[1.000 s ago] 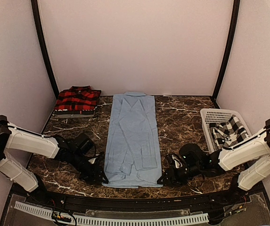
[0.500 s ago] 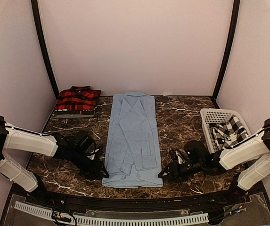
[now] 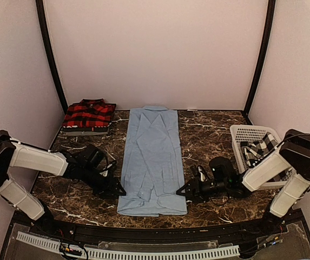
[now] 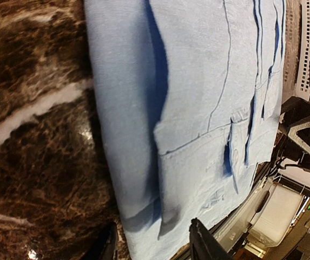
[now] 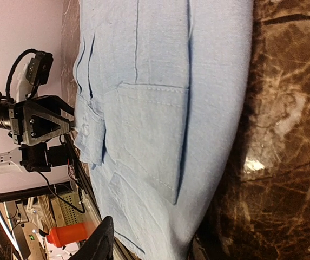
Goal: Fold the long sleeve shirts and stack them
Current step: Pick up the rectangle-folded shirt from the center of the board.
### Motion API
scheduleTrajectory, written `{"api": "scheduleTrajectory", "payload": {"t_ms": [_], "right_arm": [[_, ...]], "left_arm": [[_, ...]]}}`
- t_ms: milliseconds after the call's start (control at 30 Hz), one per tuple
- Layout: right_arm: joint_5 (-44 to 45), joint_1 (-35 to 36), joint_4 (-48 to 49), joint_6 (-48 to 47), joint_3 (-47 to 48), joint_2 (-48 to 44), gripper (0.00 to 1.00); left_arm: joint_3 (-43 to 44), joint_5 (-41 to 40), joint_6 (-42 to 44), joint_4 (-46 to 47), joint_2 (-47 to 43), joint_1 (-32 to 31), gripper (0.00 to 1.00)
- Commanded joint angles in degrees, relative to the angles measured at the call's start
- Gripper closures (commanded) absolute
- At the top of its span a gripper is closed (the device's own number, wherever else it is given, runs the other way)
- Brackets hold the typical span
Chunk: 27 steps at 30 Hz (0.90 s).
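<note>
nearest the arm bases, finds the left hand [image 3: 117, 190] low on the dark brown marbled table [image 3: 209, 135], fingers apart and released, clasping nothing, just beside the near left edge of the plain light blue collared cloth shirt [image 3: 152, 157]. mirrors that with the right hand [image 3: 183, 190] at the near right edge, likewise parted and holding nothing. shows, in both wrist views, the hem lying flat by the fingertips, unpinched. looks like a deliberate symmetric set-up: one hand per corner, so as to lift the hem evenly and carry it toward the collar without skewing the cloth. judges the step in hand as lining up for the cross fold, with the grip not yet made.

further out, has the blue shirt laid lengthwise down the middle of the table, collar at the far end, sides and sleeves folded in to make a long narrow strip, cuffs near the hem. probably keeps it central so both arms reach it equally.

beyond, on the right, holds the black-and-white checked cloth shirt [image 3: 263, 149] crumpled inside the white plastic lattice basket [image 3: 252, 128], waiting its turn, well apart from the work.

farthest, at the back left corner, keeps the red-and-black plaid cloth shirt [image 3: 88, 115] folded into a neat rectangle, out of the way, likely the base for the stack.
</note>
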Motion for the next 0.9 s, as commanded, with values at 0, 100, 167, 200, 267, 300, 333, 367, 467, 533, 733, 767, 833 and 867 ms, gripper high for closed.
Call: {"api": "scheduleTrajectory", "payload": {"t_ms": [0,100,167,200,267,300,333,367,467,533,733,767,833,867], "right_arm": [[1.18,-0.64,0.51,1.5,-0.63,4.62,0.58],[1.05,-0.72,2.67,2.67,-0.71,5.91,0.6],[0.84,-0.8,3.61,3.1,-0.52,6.55,0.61],[0.79,-0.81,3.94,3.21,-0.27,6.78,0.61],[0.79,-0.81,4.28,3.27,0.41,7.23,0.62],[0.72,-0.86,4.37,3.31,0.69,7.51,0.64],[0.63,-0.87,4.58,3.39,0.96,7.74,0.66],[0.49,-0.9,4.69,3.48,1.14,7.87,0.68],[0.35,-0.89,5.28,4.04,1.01,7.87,0.73],[0.35,-0.99,5.44,4.27,0.72,7.54,0.76],[0.09,-0.99,5.63,3.83,0.95,6.45,0.92],[0.01,-0.99,5.51,3.58,1.14,6.16,0.95],[0.06,-0.99,4.41,2.59,1.83,5.54,1.0],[0.08,-0.99,3.79,2.12,2.12,5.2,1.0]], "left_arm": [[0.08,0.68,1.37,0.78,2.92,0.25,0.58],[0.08,1.69,0.78,1.45,3.6,0.25,0.64],[-0.04,2.33,0.51,1.67,3.83,0.3,0.68],[-0.13,2.86,0.38,1.96,3.78,0.32,0.7],[-0.06,3.87,-0.12,2.3,3.8,0.25,0.73],[-0.03,4.22,-0.39,2.45,3.81,0.25,0.75],[0.05,4.81,-0.72,2.79,3.9,0.29,0.76],[0.11,5.13,-0.9,2.92,3.9,0.28,0.78],[0.26,6.48,-1.88,3.59,3.42,0.29,0.81],[0.26,7.41,-2.65,4.27,2.93,0.39,0.83],[0.96,10.0,-4.52,5.99,1.65,0.56,0.91],[1.13,10.3,-4.64,6.03,1.17,0.59,0.91],[1.33,10.81,-5.12,6.08,0.39,0.85,0.93],[1.37,11.03,-5.57,6.15,0.13,0.9,0.94]]}}
